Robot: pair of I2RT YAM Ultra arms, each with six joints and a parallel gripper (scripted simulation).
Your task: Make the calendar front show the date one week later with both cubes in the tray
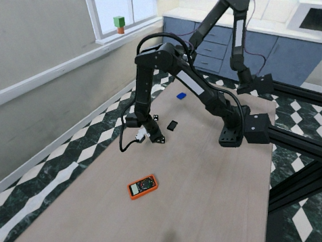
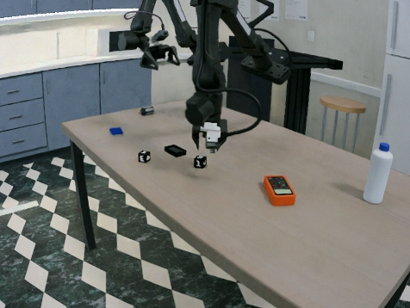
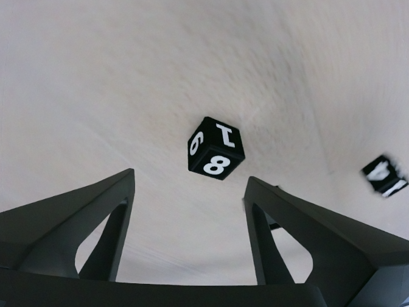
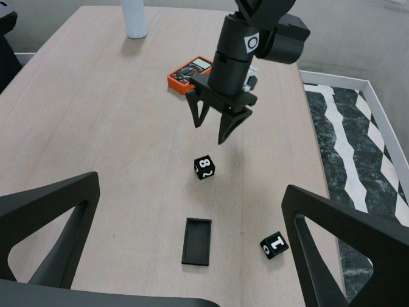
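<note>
A black cube (image 1: 162, 140) (image 2: 200, 162) (image 3: 216, 148) (image 4: 204, 167) lies on the table with 8 on top in the right wrist view; 1, 2 and a 6 or 9 show on its sides. The other cube (image 1: 155, 117) (image 2: 144, 157) (image 3: 384, 175) (image 4: 274, 245) shows a 1 on top and a 0 on one side in the right wrist view. The black tray (image 1: 172, 125) (image 2: 175, 150) (image 4: 196, 242) is empty; its month name is not visible. My left gripper (image 2: 206, 149) (image 3: 191, 183) (image 4: 209, 134) is partly open, empty, above and beside the 8-topped cube. My right gripper (image 2: 164, 64) (image 4: 194, 189) is wide open, raised, and empty.
An orange multimeter (image 1: 143, 186) (image 2: 280, 190) (image 4: 190, 73) lies on the table. A white bottle (image 2: 378, 174) (image 4: 134, 19) stands farther along. A blue flat piece (image 1: 181, 96) (image 2: 116, 131) and a small dark cylinder (image 2: 146, 110) lie near the table's other end. The 0-and-1 cube is near the long table edge.
</note>
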